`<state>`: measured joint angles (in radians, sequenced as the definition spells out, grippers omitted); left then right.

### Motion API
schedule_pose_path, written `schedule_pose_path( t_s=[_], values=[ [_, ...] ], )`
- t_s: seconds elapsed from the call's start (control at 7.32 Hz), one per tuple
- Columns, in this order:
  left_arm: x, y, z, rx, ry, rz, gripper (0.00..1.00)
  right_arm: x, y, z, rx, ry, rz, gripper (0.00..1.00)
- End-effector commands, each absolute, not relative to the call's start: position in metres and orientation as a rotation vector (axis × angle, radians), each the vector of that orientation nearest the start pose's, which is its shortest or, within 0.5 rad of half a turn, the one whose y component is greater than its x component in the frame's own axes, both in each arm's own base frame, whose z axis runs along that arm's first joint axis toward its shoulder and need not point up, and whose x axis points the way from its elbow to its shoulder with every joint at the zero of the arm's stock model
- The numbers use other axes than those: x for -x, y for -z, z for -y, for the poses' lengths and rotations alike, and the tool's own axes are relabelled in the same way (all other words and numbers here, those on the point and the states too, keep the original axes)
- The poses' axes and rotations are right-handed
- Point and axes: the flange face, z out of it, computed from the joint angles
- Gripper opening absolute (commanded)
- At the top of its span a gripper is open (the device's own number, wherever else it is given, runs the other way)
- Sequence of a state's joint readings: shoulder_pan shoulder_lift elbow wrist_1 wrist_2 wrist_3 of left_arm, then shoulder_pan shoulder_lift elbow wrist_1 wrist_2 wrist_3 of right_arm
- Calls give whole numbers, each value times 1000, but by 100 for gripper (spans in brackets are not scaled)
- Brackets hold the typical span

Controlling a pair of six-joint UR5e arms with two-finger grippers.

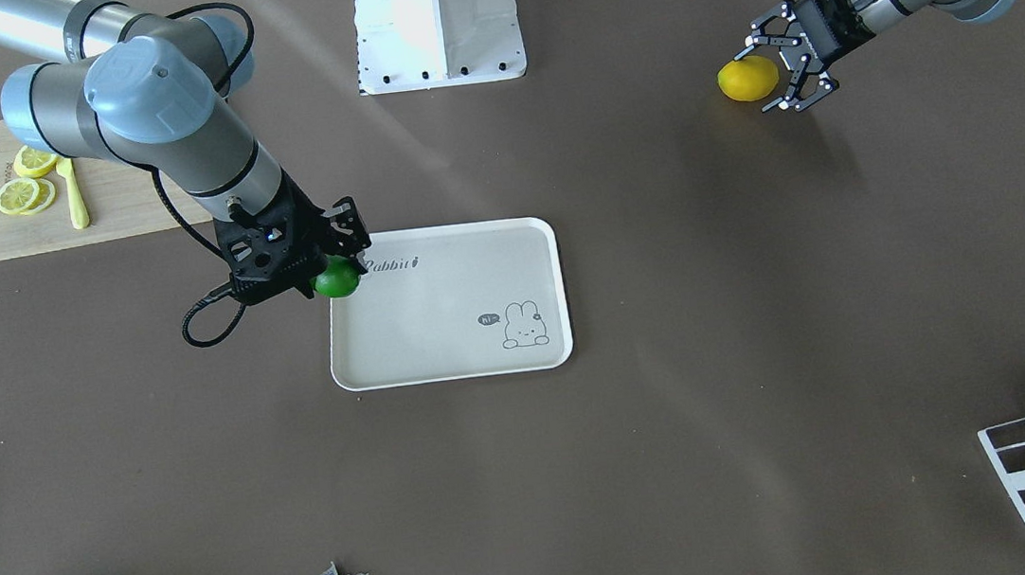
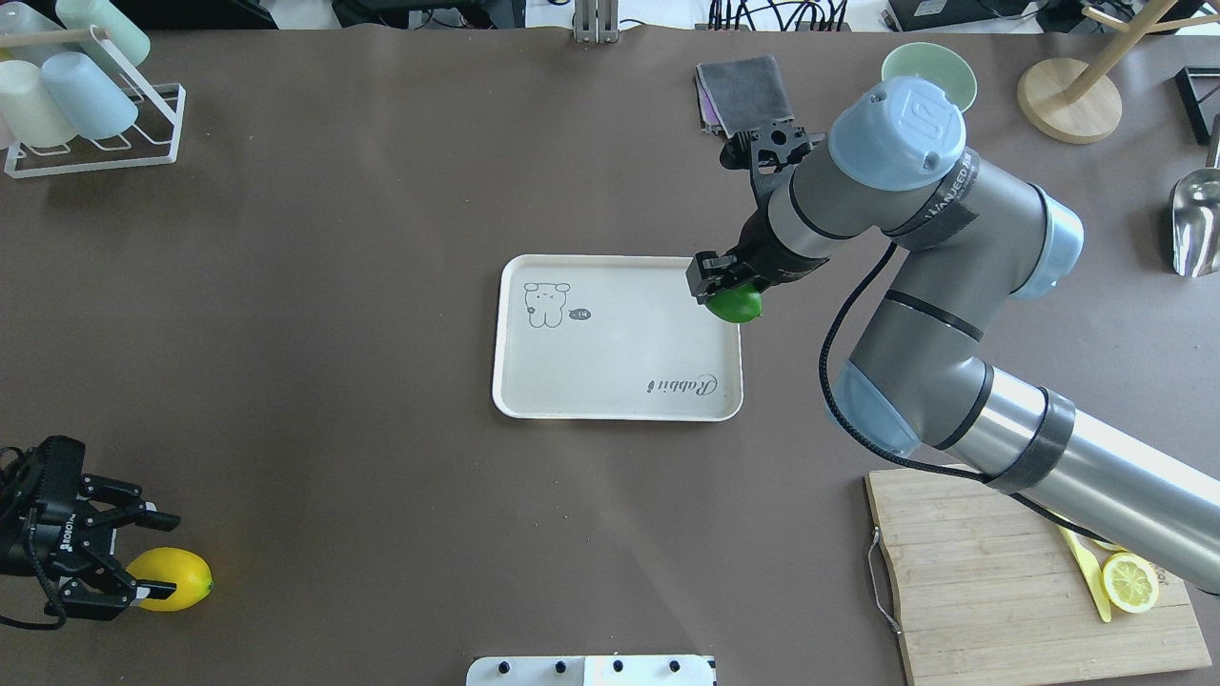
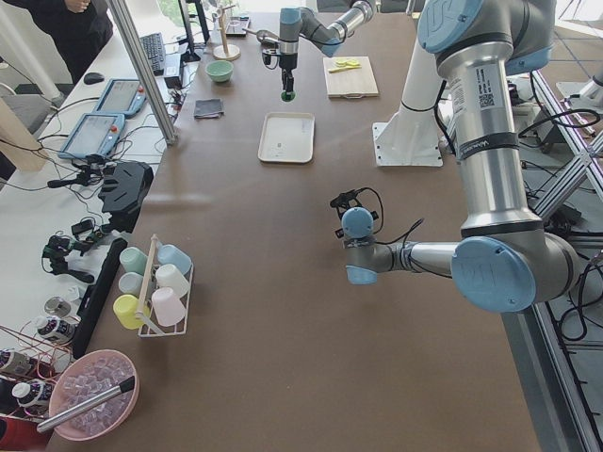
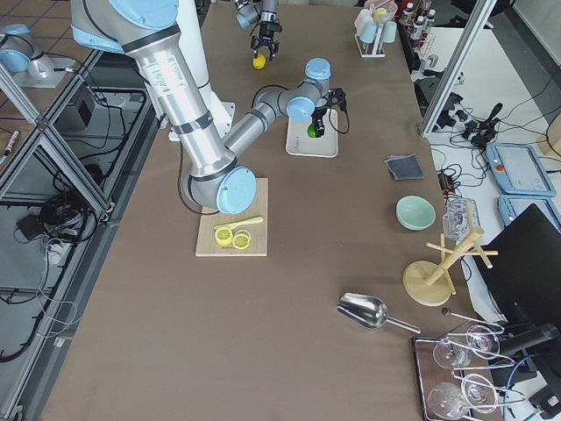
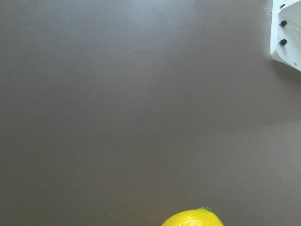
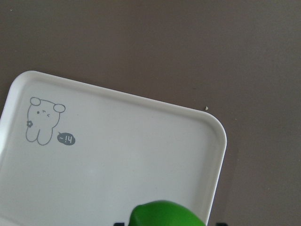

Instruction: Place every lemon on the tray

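Note:
My right gripper (image 1: 340, 263) is shut on the glossy green lemon (image 1: 337, 280) and holds it just above the right edge of the cream tray (image 1: 448, 304). In the overhead view the green lemon (image 2: 736, 304) hangs over the rim of the tray (image 2: 620, 367); it also shows at the bottom of the right wrist view (image 6: 164, 214). My left gripper (image 2: 157, 560) is open, its fingers on either side of the yellow lemon (image 2: 173, 578) on the table at the near left. That lemon also shows in the front view (image 1: 748, 78). The tray holds nothing.
A wooden cutting board (image 2: 991, 581) with lemon slices (image 2: 1129, 582) and a yellow knife lies near right. A cup rack (image 2: 86, 95) stands far left. A grey cloth (image 2: 743, 90), green bowl (image 2: 929, 71), wooden stand (image 2: 1067, 95) and metal scoop (image 2: 1196, 219) sit far right.

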<state>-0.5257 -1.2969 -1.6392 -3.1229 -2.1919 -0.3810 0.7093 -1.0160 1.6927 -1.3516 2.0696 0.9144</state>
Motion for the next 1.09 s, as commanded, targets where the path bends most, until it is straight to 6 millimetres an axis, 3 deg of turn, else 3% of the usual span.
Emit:
schedule_pose_path(
  t_s=[0.0, 0.27, 0.55, 0.68, 0.82, 0.96],
  values=[
    [-277, -572, 241, -599, -945, -1351, 0, 455, -249, 503, -185, 166, 970, 0],
    [-280, -524, 238, -478, -831, -1496, 0, 461, -249, 510, -184, 164, 968, 0],
    [-314, -476, 262, -470, -755, -1580, 0, 464, -244, 511, -186, 166, 971, 0],
    [-320, -465, 277, -455, -709, -1574, 0, 464, -243, 511, -187, 167, 972, 0],
    [-314, -463, 283, -454, -703, -1570, 25, 466, -234, 512, -191, 168, 976, 0],
    [-307, -465, 284, -448, -694, -1566, 71, 467, -235, 513, -191, 168, 976, 0]
  ],
)
